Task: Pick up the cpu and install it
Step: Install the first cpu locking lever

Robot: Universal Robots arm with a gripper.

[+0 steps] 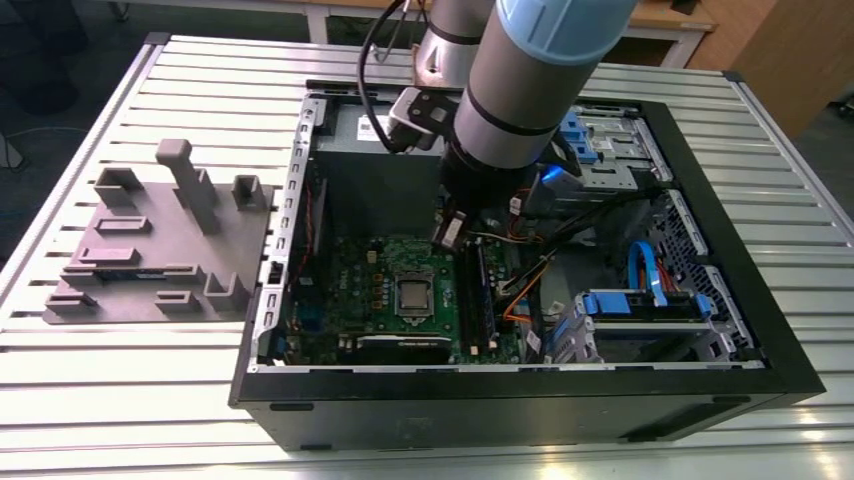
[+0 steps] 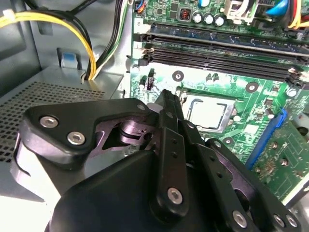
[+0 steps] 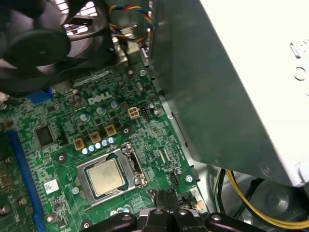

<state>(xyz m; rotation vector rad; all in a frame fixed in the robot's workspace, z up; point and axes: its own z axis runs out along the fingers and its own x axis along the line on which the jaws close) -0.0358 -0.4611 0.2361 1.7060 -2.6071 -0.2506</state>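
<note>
In the exterior view, the claw (image 1: 450,232) hangs inside the open computer case (image 1: 747,385) on the ribbed metal tabletop (image 1: 134,400), above the green motherboard (image 1: 380,270). In both wrist views, the cpu (image 3: 107,176), flat and silvery, sits in its socket (image 3: 84,169); the claw's fingers (image 2: 169,111) look together, holding nothing.

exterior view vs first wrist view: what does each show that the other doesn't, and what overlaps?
Exterior view: the grey fixture on the slatted table, the whole computer case, blue drive brackets.
First wrist view: the black fan, yellow cables, the metal box's side next to the board.
Both: the green motherboard with the cpu lying in its socket, and the gripper above the board, holding nothing visible.
</note>
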